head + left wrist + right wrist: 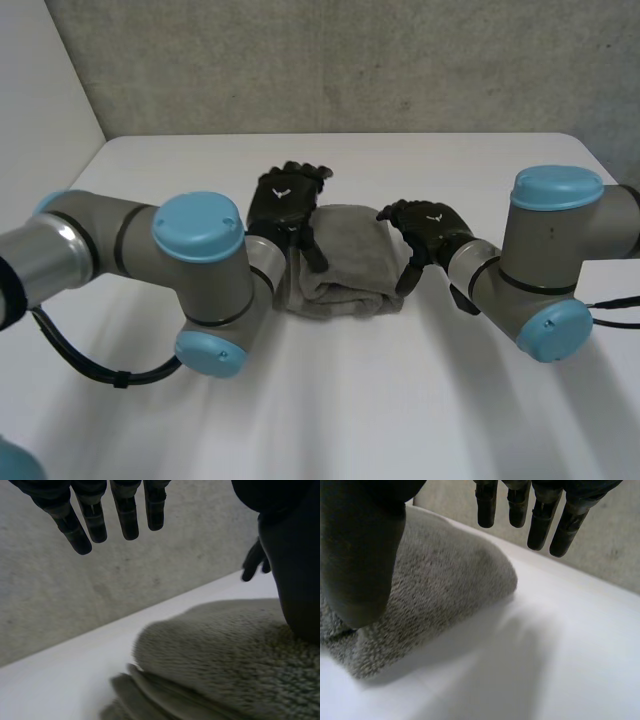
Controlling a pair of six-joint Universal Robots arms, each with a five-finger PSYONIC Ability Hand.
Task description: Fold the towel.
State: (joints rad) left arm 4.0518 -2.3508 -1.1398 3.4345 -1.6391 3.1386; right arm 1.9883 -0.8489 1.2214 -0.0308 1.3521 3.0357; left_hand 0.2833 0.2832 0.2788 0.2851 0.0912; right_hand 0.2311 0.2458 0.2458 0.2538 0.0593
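Nearest, toward 6 o'clock, white table (380,400). At mid-table, folded grey towel (345,262), layered edges facing 6. At its 9 o'clock edge, left hand (287,205), fingers (127,522) straight and released, thumb held above the pile. On its 3 o'clock edge, right hand (428,228), fingers (540,527) likewise straight, grasping nothing, thumb on the cloth. Farthest, at 12, grey wall (350,60).
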